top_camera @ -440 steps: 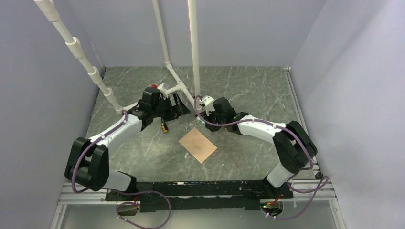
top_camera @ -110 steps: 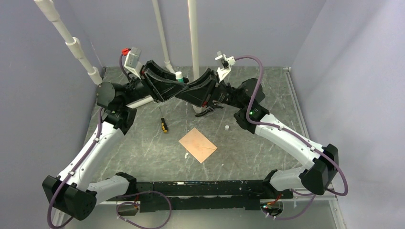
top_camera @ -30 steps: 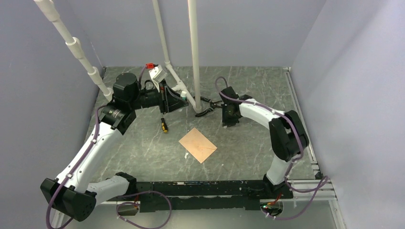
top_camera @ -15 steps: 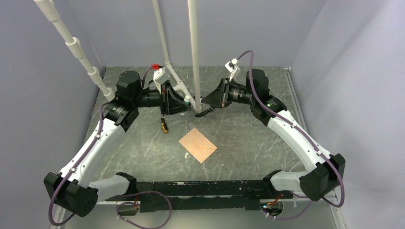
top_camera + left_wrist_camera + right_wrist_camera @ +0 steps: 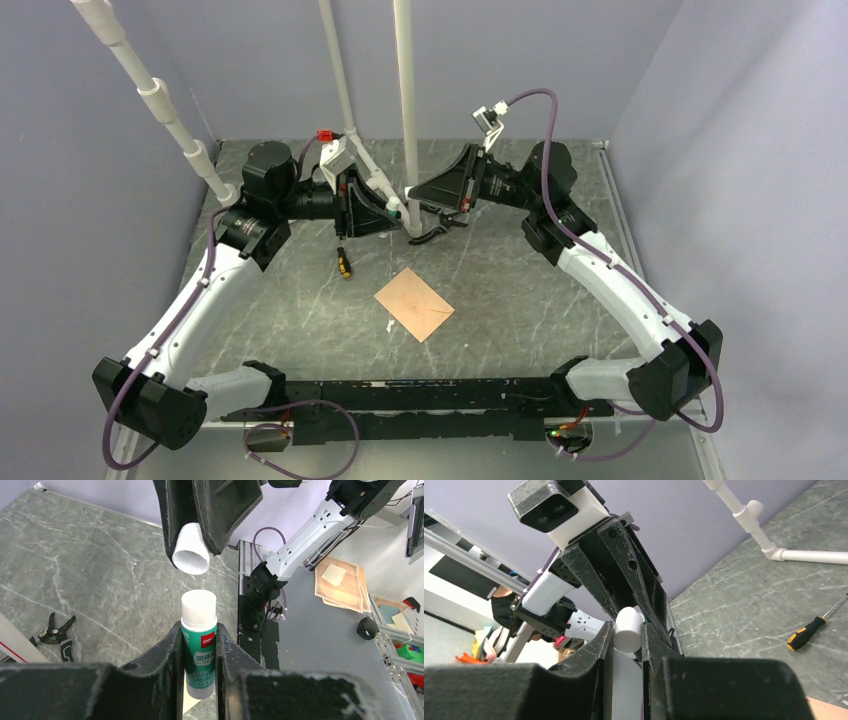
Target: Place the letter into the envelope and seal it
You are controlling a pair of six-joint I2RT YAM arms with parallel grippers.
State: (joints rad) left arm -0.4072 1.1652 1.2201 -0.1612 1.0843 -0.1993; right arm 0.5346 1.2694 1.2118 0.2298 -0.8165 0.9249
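The green glue stick (image 5: 199, 645) carries a red "deli" logo above white Chinese characters

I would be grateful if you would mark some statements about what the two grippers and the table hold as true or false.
1. The left gripper is shut on a green glue stick. True.
2. The right gripper holds the screwdriver. False: it holds the white cap; the screwdriver lies on the table.
3. The envelope lies flat on the table, and neither gripper touches it. True.
4. The white cap sits on the glue stick. False: it is off, held apart from the stick's tip.
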